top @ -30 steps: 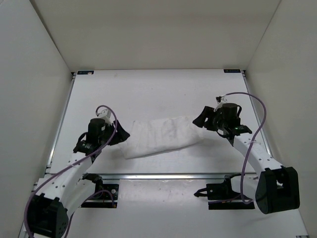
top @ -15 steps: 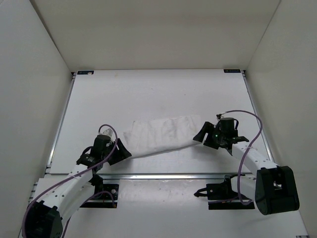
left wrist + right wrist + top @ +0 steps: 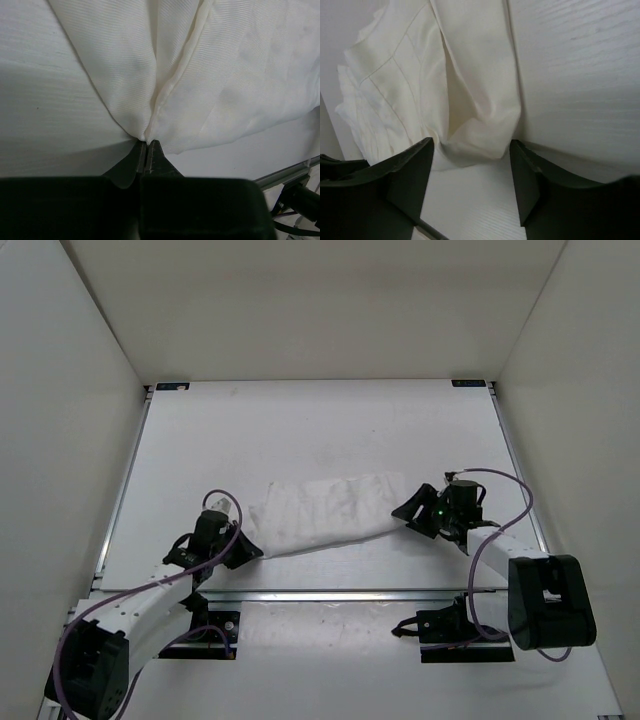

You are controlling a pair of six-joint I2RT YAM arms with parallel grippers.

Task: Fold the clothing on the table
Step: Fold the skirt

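Observation:
The clothing, a white ribbed garment, lies crumpled in a strip across the near half of the table. My left gripper is at its left end. In the left wrist view the jaws are pressed together, and the clothing puckers into the left gripper at its corner. My right gripper sits low at the right end. In the right wrist view the right gripper stands open, and a folded corner of the clothing lies just between the fingertips without touching them.
A metal rail runs along the table's near edge, close behind both grippers, and shows as the rail in the left wrist view. White walls enclose the left, right and back. The arm bases sit below the rail.
The left gripper came down toward the near edge and shut on the clothing's left corner. The right gripper dropped and drew back to the right corner, staying open. The clothing stayed about the same length.

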